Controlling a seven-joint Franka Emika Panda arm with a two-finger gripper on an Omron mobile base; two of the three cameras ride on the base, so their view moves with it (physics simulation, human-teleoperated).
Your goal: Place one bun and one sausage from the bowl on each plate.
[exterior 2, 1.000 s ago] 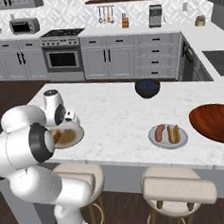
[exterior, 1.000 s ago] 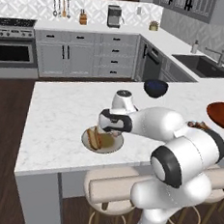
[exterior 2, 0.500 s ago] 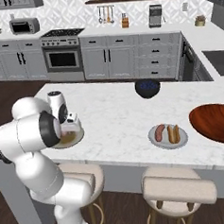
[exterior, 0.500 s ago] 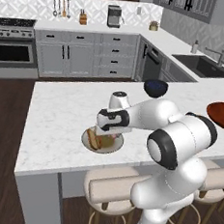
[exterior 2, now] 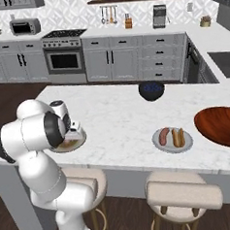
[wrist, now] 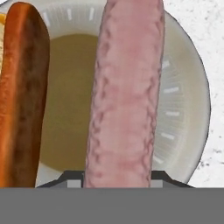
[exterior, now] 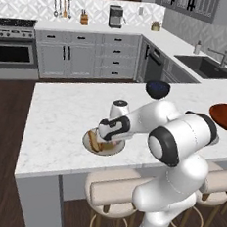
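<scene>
the white arm reaches low over the near-left part of the marble worktop (exterior: 61,115), its hand right above the brown-centred plate (exterior: 90,143) that sits near the worktop's front edge. in the hand view the jaws (wrist: 117,177) are clamped on a pink sausage (wrist: 127,92), one dark fingertip showing on either side of its near end; the sausage runs lengthwise up the picture, over the plate's brownish middle and ribbed grey rim (wrist: 183,113). whether it already touches the plate i cannot tell. just beside it, on its left in that view and apart from it, lies a golden-brown bun (wrist: 22,96), parallel to the sausage, resting on the same plate. from the left base view the bun (exterior: 95,140) shows as a tan strip on the plate under the hand, and the wrist hides most of the sausage.

in the right base view the same plate (exterior 2: 75,144) peeks out beside the arm's shoulder. further right along the worktop stands the light grey plate (exterior 2: 173,145), carrying a second sausage (exterior 2: 164,137) and a second bun (exterior 2: 178,137) side by side. beyond it, at the right end, is the reddish-brown wooden bowl (exterior 2: 220,126); nothing can be made out inside it from here. a small dark blue bowl (exterior 2: 151,91) stands toward the back of the worktop, well apart from both plates.
</scene>
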